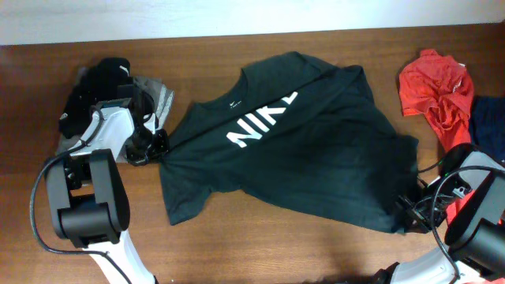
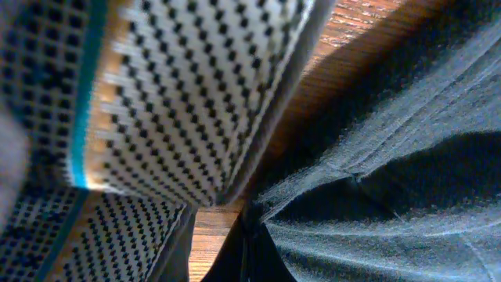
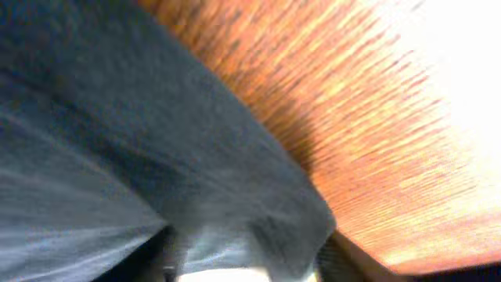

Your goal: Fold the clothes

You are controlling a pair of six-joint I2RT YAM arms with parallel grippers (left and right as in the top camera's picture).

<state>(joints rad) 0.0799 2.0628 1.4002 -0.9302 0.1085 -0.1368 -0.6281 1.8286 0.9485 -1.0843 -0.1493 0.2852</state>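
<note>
The clothes' main piece, a very dark T-shirt (image 1: 316, 150) with white NIKE letters, lies spread across the middle of the wooden table (image 1: 260, 244). My left gripper (image 1: 154, 148) is at the shirt's left edge. In the left wrist view it (image 2: 249, 235) is shut, pinching a fold of the dark fabric (image 2: 376, 196). My right gripper (image 1: 409, 211) is at the shirt's near right corner. In the blurred right wrist view its fingers (image 3: 160, 254) stand apart, with the shirt's edge (image 3: 258, 227) between them.
A grey dotted garment (image 1: 162, 99) and a black one (image 1: 102, 79) lie behind my left gripper; the dotted cloth (image 2: 180, 102) fills the left of the left wrist view. A red garment (image 1: 434, 87) and a blue one (image 1: 489, 118) lie at the far right.
</note>
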